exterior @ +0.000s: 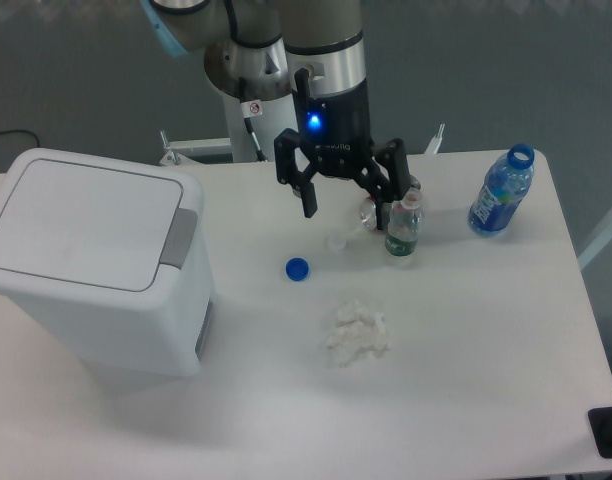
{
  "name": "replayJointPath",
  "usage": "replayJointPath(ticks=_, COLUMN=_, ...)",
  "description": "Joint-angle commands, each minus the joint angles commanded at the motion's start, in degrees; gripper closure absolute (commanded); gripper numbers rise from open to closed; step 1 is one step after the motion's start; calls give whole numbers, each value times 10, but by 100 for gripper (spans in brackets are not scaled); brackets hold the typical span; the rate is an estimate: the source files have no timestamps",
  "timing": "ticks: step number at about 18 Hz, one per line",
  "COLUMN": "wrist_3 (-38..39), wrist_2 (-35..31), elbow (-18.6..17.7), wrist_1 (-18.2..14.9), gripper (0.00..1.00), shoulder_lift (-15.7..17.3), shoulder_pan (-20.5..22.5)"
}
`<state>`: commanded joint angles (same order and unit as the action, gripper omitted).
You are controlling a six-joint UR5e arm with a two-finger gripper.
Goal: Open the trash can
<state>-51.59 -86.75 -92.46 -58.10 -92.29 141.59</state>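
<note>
The trash can (91, 260) is seen at the left of the frame, lid down. The gripper (352, 207) hangs at upper centre with fingers spread apart, nothing held. Between them a blue cap (297, 268) lies on the table (466, 380); crumpled tissue (357, 331), a small bottle (403, 226) and a blue bottle (501, 192) are placed further right.

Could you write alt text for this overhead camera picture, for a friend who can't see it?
A robot arm's black gripper hangs open over a white table, to the right of a big white trash can whose lid is closed. Near the gripper lie a blue bottle cap, a crumpled white tissue, a small green-labelled bottle and, farther right, a blue bottle without its cap.
</note>
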Motion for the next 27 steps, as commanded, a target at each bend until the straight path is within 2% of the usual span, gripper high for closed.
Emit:
replayJointPath(ticks=8, wrist_3=40, wrist_2=1, elbow=3, wrist_1=0, gripper=0, shoulder_lift=1, shoulder_pan=0)
replayJointPath(ticks=27, wrist_3=62, wrist_2=1, elbow=-5, wrist_1=-1, gripper=0, shoulder_lift=4, shoulder_pan=-3)
